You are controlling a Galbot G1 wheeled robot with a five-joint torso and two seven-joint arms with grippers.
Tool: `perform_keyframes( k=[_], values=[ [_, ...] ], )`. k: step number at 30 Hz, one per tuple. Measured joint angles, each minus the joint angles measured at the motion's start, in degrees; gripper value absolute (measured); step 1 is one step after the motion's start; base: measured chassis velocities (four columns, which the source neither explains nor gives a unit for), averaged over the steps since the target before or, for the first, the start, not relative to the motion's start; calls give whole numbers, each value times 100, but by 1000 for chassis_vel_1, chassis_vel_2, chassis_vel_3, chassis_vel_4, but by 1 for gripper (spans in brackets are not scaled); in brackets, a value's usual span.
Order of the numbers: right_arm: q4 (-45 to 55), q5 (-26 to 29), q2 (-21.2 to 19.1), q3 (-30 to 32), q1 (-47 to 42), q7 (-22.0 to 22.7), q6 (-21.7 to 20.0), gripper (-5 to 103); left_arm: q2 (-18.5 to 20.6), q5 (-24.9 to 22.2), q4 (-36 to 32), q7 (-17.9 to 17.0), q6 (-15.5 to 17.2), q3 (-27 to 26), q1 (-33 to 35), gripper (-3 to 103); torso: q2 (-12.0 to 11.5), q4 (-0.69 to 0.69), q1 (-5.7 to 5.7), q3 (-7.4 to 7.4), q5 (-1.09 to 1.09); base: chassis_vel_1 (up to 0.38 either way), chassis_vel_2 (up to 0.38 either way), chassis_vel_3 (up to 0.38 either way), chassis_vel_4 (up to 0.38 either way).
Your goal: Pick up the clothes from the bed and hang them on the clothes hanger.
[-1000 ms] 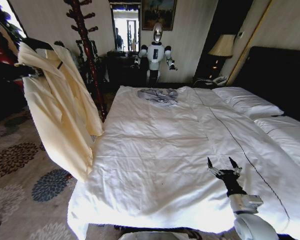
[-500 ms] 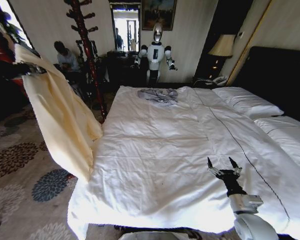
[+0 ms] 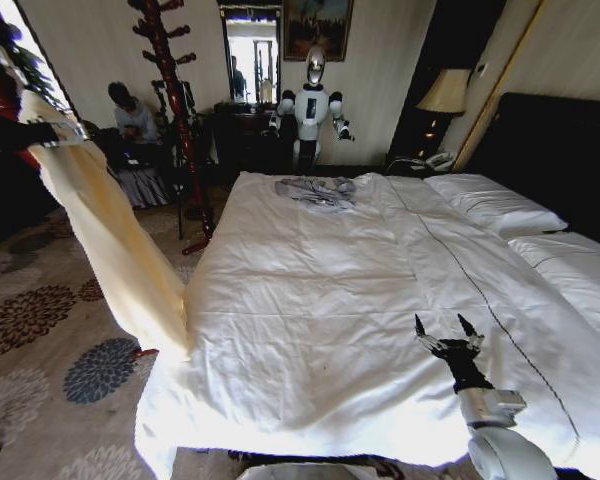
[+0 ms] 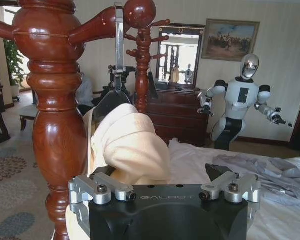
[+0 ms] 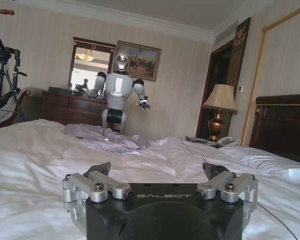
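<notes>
The cream-yellow clothes (image 3: 110,240) hang off the bed's left side, draped down to the bed's (image 3: 330,300) corner. In the left wrist view the clothes (image 4: 132,145) sit on a dark clothes hanger (image 4: 102,107). Its silver hook (image 4: 119,50) rises to a peg of the red-brown wooden stand (image 4: 57,125). My left gripper (image 4: 160,175) is open, with the fabric bunched just in front of it near one finger. It is held high at the left (image 3: 65,132). My right gripper (image 3: 448,325) stands open and empty just above the duvet, near the bed's front.
A grey-blue garment (image 3: 315,190) lies crumpled at the far end of the bed. A second tall wooden coat stand (image 3: 175,100) rises beside the bed's far left corner. Another white robot (image 3: 310,100) stands by a dresser, and patterned carpet (image 3: 40,330) lies left of the bed.
The cream garment has swung left and turned edge-on, and it now looks narrower. My left arm has shifted slightly with it. The right arm has not moved.
</notes>
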Motion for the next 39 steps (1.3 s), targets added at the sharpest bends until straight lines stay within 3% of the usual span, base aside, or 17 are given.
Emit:
perform_keyframes(
  k=[8,12,20,34,39],
  values=[
    [0,0,0,0,0,0,0,100,147,123,-126,44,0,-97,103,100,0,0,0,0,0,0,0,0,0],
    [0,0,0,0,0,0,0,100,175,253,-237,55,0,-397,388,100,0,1,0,0,0,0,0,0,0],
    [0,0,0,0,0,0,0,100,103,964,-378,175,1,-496,542,100,0,0,0,0,0,0,0,0,0],
    [0,0,0,0,0,0,0,100,-10,1269,-800,123,1,-791,677,100,0,0,0,0,1,0,0,0,0],
    [0,0,0,0,0,0,0,100,147,1250,-889,87,1,-1013,685,100,0,2,0,0,1,0,0,0,0]
  ],
)
